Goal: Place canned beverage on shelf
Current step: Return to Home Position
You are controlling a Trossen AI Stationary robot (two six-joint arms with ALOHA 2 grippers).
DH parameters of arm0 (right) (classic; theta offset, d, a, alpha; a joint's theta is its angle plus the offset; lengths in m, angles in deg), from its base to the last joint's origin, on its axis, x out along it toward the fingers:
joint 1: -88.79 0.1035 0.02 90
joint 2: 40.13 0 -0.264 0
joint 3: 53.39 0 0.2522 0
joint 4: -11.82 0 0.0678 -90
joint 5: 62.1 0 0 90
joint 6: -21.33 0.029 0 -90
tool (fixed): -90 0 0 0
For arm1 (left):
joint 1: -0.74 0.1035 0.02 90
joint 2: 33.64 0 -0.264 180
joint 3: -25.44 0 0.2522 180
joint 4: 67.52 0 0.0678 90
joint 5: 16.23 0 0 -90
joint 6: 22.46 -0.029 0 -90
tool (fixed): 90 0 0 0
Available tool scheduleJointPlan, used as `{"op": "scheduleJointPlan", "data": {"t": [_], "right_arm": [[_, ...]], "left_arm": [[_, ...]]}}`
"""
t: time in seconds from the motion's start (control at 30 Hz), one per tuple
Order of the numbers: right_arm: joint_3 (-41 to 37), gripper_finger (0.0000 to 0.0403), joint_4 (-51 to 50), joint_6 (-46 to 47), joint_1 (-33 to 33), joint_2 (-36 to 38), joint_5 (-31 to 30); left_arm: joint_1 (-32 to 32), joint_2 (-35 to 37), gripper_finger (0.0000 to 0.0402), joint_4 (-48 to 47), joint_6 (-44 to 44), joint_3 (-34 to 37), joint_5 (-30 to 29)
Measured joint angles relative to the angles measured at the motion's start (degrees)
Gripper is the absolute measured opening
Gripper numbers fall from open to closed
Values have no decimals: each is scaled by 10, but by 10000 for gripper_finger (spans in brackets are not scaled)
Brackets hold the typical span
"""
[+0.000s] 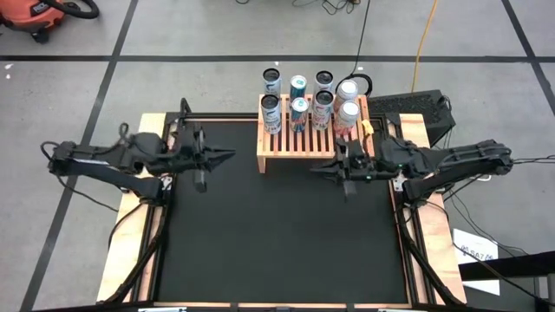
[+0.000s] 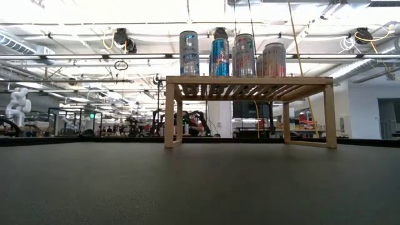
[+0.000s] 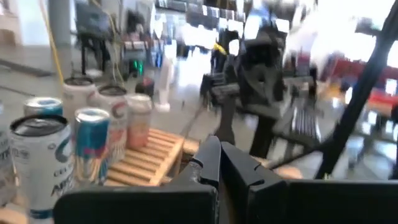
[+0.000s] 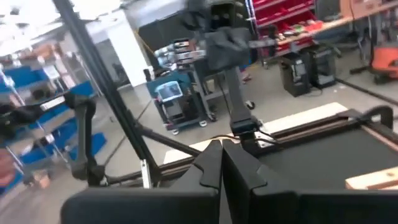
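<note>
Light-wood shelf holds the cans, so the left gripper and right gripper, both clenched empty, should fold home without brushing its near edge.

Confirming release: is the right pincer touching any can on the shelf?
Apart. High view shows bare shelf slats between right pincer and nearest can.

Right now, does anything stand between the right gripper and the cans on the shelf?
Nothing visible does. The right gripper hangs shut just in front of the shelf. All eight cans already stand on its slats. The left gripper is on the move, shut, off the shelf's left side.
</note>
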Motion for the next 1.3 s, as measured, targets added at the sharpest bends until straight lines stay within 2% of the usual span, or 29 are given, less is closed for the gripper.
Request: {"op": "scheduleJointPlan", "data": {"t": [0.13,0.3,0.4,0.53,0.63,0.73,0.9,1.03,1.17,1.3], "right_arm": [[0,0,-26,-31,24,23,-52],[-19,0,-53,-56,31,72,-59],[-64,0,-39,-58,31,110,-61],[-146,0,46,-70,31,169,-61],[-197,0,97,-75,31,209,-60],[-227,0,66,-79,26,250,-65],[-243,0,-99,-75,24,326,-89],[-243,0,-191,-18,25,373,-101],[-252,0,-185,-41,24,388,-120],[-292,0,-95,-98,24,390,-119]], "left_arm": [[0,49,12,124,6,92,-16],[0,127,12,121,17,167,-16],[0,169,12,124,18,203,-16],[0,199,12,131,43,250,-33],[1,206,12,194,57,300,-49],[0,215,12,229,63,340,-50],[1,262,12,223,71,375,-69],[1,329,12,221,62,398,-86],[1,397,12,183,58,416,-94],[1,454,12,147,61,432,-94]]}}
